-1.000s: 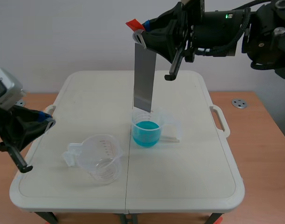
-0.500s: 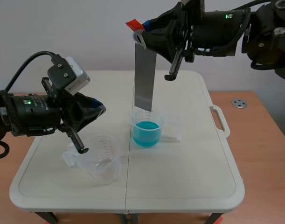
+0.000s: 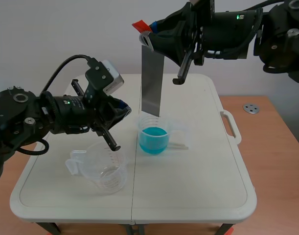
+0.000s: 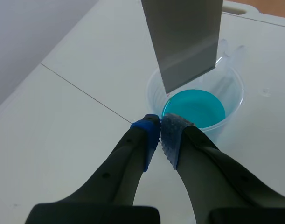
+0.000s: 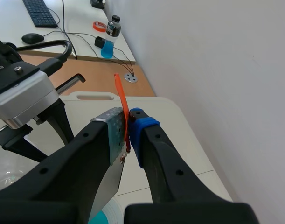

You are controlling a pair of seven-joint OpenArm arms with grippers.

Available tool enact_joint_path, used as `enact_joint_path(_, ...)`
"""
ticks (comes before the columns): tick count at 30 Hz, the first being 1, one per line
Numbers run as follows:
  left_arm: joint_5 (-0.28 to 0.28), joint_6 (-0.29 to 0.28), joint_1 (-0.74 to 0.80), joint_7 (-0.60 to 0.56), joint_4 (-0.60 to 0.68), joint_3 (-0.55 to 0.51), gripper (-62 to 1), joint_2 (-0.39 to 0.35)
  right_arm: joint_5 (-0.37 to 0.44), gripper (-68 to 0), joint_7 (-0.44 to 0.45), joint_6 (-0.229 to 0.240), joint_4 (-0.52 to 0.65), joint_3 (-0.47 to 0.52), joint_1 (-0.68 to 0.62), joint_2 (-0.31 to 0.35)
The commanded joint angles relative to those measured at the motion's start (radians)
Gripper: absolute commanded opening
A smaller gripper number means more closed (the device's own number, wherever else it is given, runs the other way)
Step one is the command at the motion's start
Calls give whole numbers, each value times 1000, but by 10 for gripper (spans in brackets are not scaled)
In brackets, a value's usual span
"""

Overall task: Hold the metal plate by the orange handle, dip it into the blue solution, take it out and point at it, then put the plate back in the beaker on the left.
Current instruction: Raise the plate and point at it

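Scene view: my right gripper (image 3: 150, 40) clamps the orange handle (image 3: 139, 25) so the metal plate (image 3: 150, 83) hangs clear above the blue solution (image 3: 153, 133), mid-table, while the left gripper (image 3: 122, 106), closed on nothing, aims at it from the left, prob. to point

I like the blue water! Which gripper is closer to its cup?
Left. The left gripper sits shut beside the blue cup; the right gripper holds the plate high above it.

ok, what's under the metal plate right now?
The beaker of blue solution sits right below the metal plate's lower edge. In the left wrist view the plate hides part of the beaker's far rim.
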Motion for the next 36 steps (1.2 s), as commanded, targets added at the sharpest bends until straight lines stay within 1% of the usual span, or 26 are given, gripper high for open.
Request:
enact_joint_path(1, 0, 3, -3, -14, 19, -6, -547, -6, 14, -662, 4, 5, 18, 21, 24, 5)
enact_joint_path(24, 0, 3, -3, -14, 19, -6, -547, -10, 11, -662, -11, 5, 18, 21, 24, 5)
enact_joint_path(26, -2, 16, 0, -20, 19, -6, -547, -13, 11, -662, -11, 5, 18, 21, 24, 5)
enact_joint_path(27, -3, 36, 2, -31, 20, -9, -547, -19, 11, -662, -11, 5, 18, 21, 24, 5)
enact_joint_path(29, -13, 79, 19, -61, 30, -21, -547, -45, 12, -662, -10, 5, 18, 21, 24, 5)
enact_joint_path(32, -33, 123, 75, -113, 72, -63, -547, -110, 12, -662, -11, 5, 18, 21, 24, 5)
enact_joint_path(33, -54, 138, 100, -120, 93, -83, -547, -137, 12, -662, -11, 5, 18, 21, 24, 5)
enact_joint_path(36, -116, 162, 194, -150, 153, -156, -547, -231, 12, -662, -11, 5, 18, 21, 24, 5)
